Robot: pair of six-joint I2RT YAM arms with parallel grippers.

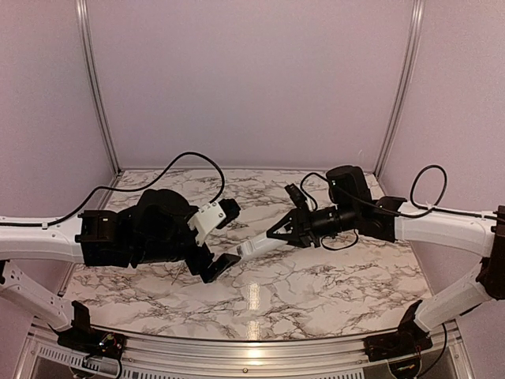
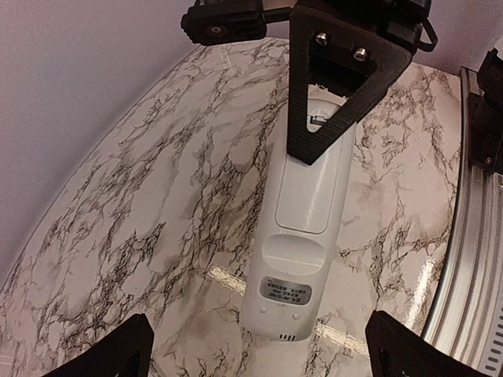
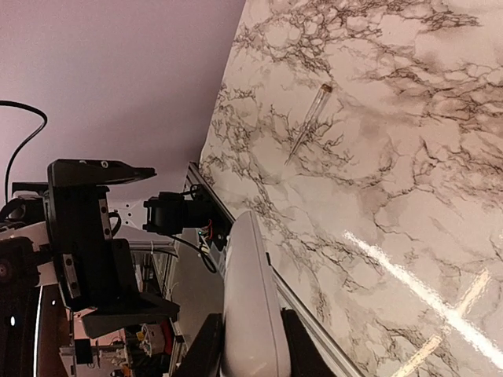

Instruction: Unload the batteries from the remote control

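The remote control [image 1: 254,246] is a slim white bar held above the table by my right gripper [image 1: 280,234], which is shut on its far end. In the left wrist view its back faces the camera [image 2: 295,251], with the battery cover [image 2: 306,188] closed and a grey label near the end. The batteries are hidden inside. My left gripper [image 1: 227,237] is open and empty, its fingertips [image 2: 110,353] spread wide on either side of the remote's free end without touching it. In the right wrist view the remote [image 3: 251,306] sits edge-on between the fingers [image 3: 203,353].
A short thin brown stick [image 3: 309,124] lies on the marble table [image 1: 316,284] beyond the remote. The metal rail [image 2: 471,259] runs along the table's near edge. The enclosure walls stand close behind and at both sides.
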